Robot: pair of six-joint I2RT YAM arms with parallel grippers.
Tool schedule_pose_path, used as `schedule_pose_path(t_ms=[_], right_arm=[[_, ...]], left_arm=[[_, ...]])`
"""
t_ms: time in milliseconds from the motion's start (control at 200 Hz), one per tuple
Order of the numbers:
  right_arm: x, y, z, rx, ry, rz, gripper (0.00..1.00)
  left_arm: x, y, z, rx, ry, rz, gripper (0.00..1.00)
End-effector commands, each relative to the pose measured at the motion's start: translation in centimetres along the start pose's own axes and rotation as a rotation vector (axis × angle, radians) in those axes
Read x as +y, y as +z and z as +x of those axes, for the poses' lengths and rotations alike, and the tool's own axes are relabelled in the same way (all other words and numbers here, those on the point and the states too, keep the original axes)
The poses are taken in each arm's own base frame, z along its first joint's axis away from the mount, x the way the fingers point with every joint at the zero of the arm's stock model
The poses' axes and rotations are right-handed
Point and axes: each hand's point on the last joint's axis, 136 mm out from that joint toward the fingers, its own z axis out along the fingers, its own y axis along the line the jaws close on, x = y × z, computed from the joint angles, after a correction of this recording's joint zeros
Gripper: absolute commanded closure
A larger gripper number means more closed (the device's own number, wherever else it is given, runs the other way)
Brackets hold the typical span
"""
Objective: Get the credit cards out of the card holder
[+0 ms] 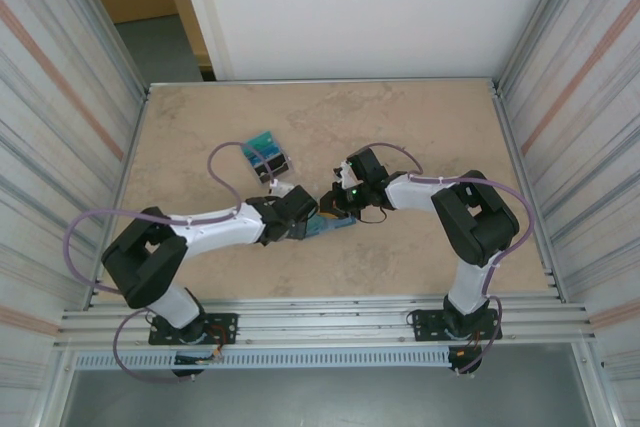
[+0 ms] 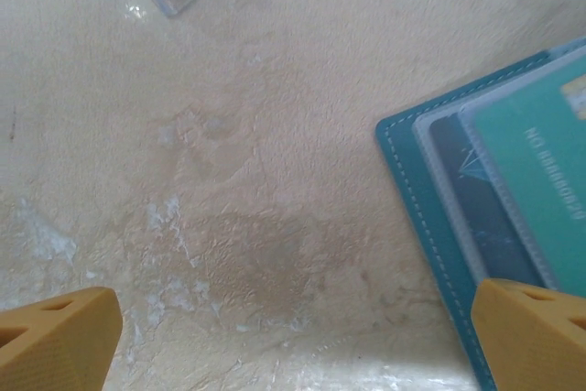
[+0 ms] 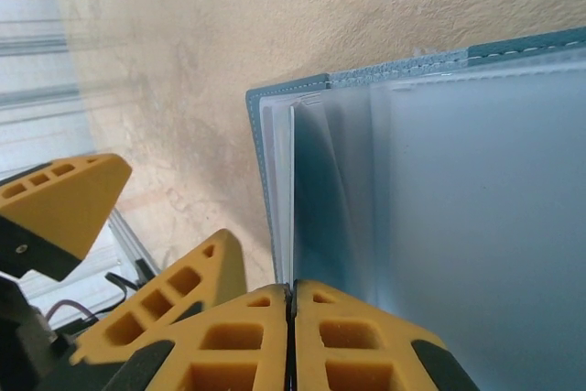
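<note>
The holder (image 1: 338,224) lies open at table centre, long axis about 8-to-2 o'clock, with a gripper on either side. The right gripper (image 3: 291,318), at its 12 o'clock, pinches a thin card (image 3: 307,180) standing up from a sleeve. The left gripper (image 2: 293,336), at 9 o'clock, is spread wide and holds nothing. Two cards show in the holder, a teal card (image 2: 531,180) and a dark card (image 2: 476,212). One pile (image 1: 267,155) lies apart at 10 o'clock.

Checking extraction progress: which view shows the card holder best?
Left wrist: the card holder, stitched corner and tucked cards, is sharp. Right wrist gives an edge-on close-up of its clear sleeves; top external, a distant sliver.
</note>
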Motion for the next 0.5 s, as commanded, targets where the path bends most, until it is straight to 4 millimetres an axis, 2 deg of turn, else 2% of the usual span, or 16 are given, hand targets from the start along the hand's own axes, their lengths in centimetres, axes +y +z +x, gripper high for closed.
schedule_pose_path(t_ms=[0,115,286,496], right_arm=[[-0.5,-0.2,-0.1,-0.009,0.019,0.017,0.90],[-0.7,-0.1,0.0,-0.006,0.020,0.020,0.87],[-0.9,0.2,0.0,-0.003,0.028,0.019,0.85],[-0.5,0.5,-0.1,0.007,0.035,-0.016,0.84]], left_arm=[[-0.5,-1.6,-1.9,-0.046,-0.067,0.045,0.01],[-1.0,-1.4,-2.6,-0.055,-0.078,0.081,0.01],[-1.9,0.0,-2.5,-0.026,-0.061,0.114,0.01],[-1.3,1.5,-1.1,0.026,-0.068,0.083,0.01]])
